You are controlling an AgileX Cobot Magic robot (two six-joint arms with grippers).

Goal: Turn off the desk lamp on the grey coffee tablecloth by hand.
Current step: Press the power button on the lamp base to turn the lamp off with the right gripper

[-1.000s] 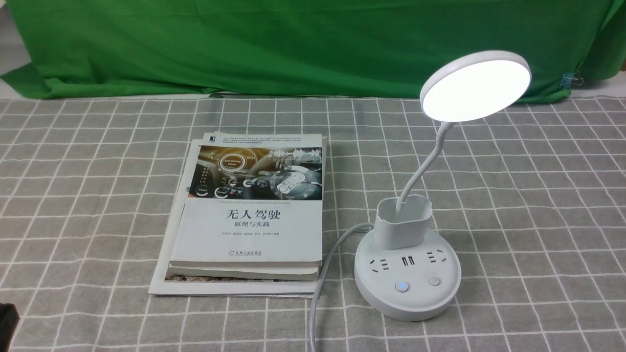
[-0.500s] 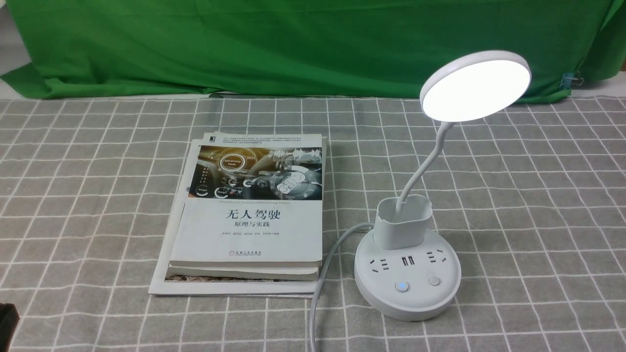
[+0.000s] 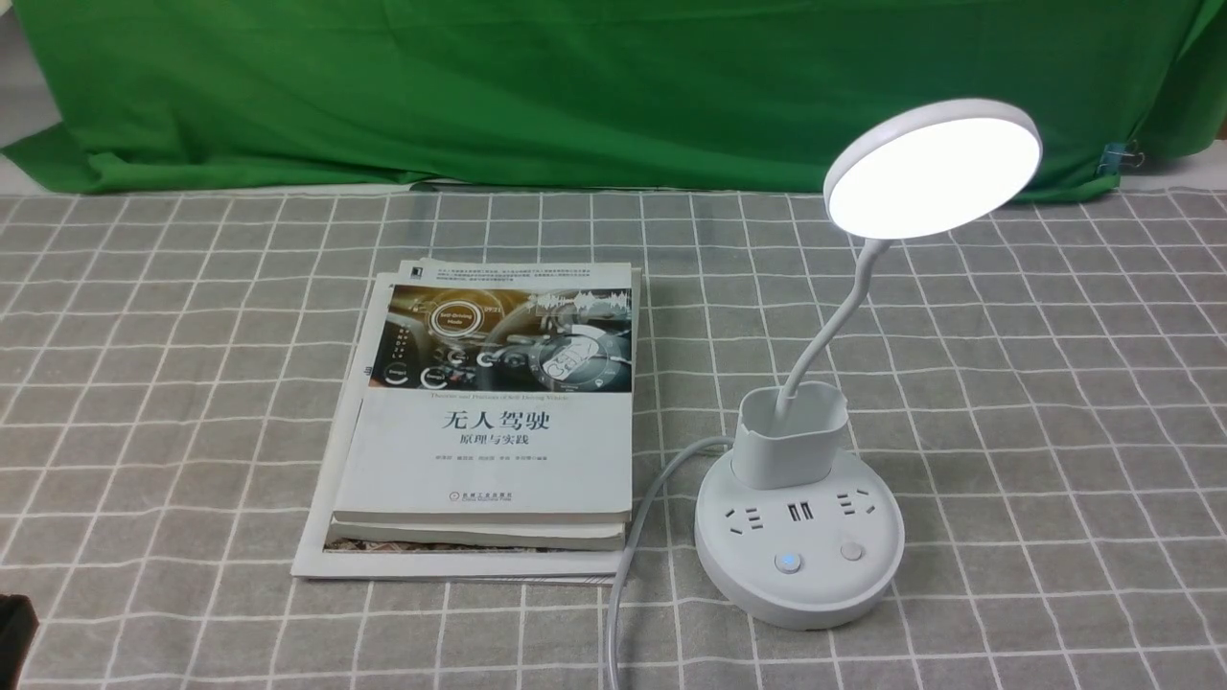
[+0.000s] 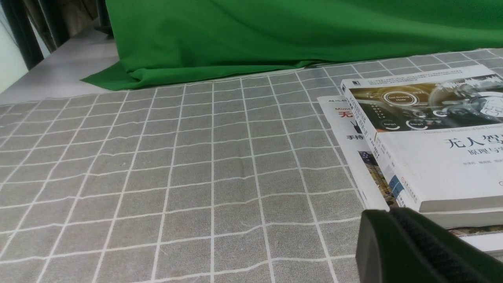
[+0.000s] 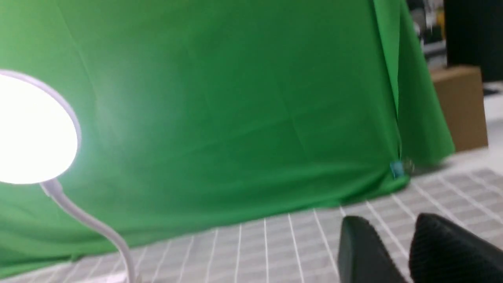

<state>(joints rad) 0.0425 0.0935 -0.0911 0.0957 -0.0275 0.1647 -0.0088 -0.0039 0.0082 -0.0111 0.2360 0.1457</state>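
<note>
The white desk lamp (image 3: 798, 546) stands at the right on the grey coffee tablecloth (image 3: 1054, 402). Its round head (image 3: 932, 171) glows. The base has sockets, a blue-lit button (image 3: 788, 562) and a plain button (image 3: 851, 550) beside it. My left gripper (image 4: 391, 212) is shut and empty, low over the cloth beside the books. My right gripper (image 5: 393, 224) is open and empty, with the lit lamp head (image 5: 33, 129) off to its side. Only a black corner of my left arm (image 3: 14, 628) shows in the front view. The right arm is outside it.
A stack of books (image 3: 489, 422) lies left of the lamp, also in the left wrist view (image 4: 432, 137). The lamp's grey cable (image 3: 633, 537) runs past them to the front edge. A green backdrop (image 3: 575, 86) closes the far side. A cardboard box (image 5: 459, 106) stands beyond it.
</note>
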